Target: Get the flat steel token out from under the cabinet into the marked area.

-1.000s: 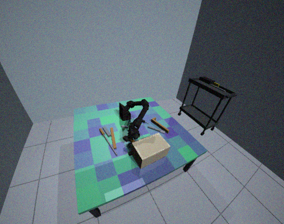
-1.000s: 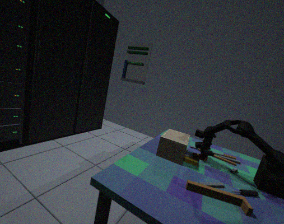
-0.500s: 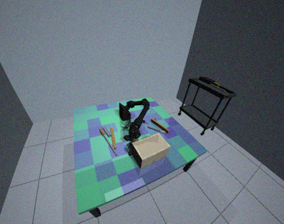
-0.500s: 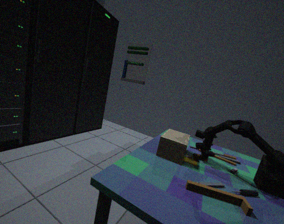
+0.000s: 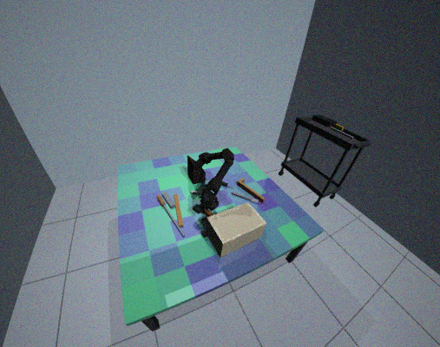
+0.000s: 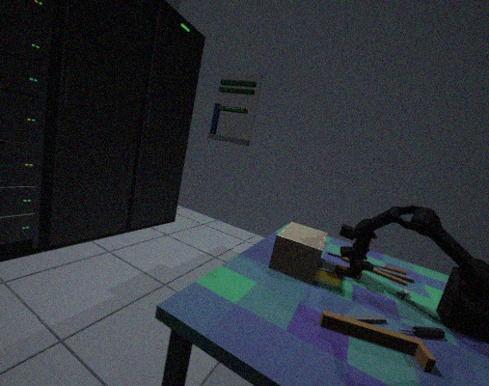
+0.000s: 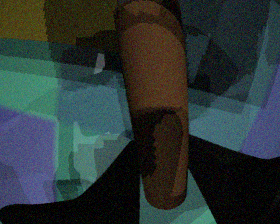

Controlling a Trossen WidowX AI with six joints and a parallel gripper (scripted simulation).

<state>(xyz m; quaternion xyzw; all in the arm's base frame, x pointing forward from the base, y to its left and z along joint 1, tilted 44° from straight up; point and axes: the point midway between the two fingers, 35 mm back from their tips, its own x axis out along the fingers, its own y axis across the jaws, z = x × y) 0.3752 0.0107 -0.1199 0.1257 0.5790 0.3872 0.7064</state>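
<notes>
Closed on a brown handle, near the cabinet

Your end effector (image 5: 204, 208) (image 6: 349, 271) (image 7: 157, 141) is partly closed, its fingers gripping a rounded brown handle (image 7: 156, 70). You have it low over the surface (image 5: 136, 291) (image 6: 224, 285) (image 7: 21, 145), near the pale cabinet (image 5: 237, 222) (image 6: 297, 251). A yellow patch (image 6: 329, 278) (image 7: 18, 20) lies beside the cabinet on the arm's side. You can't tell from these views where the steel token is.

Farther out, to one side of your arm, lie an orange-handled rod (image 5: 173, 220) and a straight orange-brown bar (image 5: 179, 210). On the other side you have an L-shaped wooden bar (image 5: 251, 191) (image 6: 373, 333), a thin grey strip (image 5: 245, 198) (image 6: 373, 320) and a dark-handled pronged tool (image 5: 226, 185) (image 6: 428, 332). Well beyond the surface, a black cart (image 5: 327, 133) stands on the floor.
</notes>
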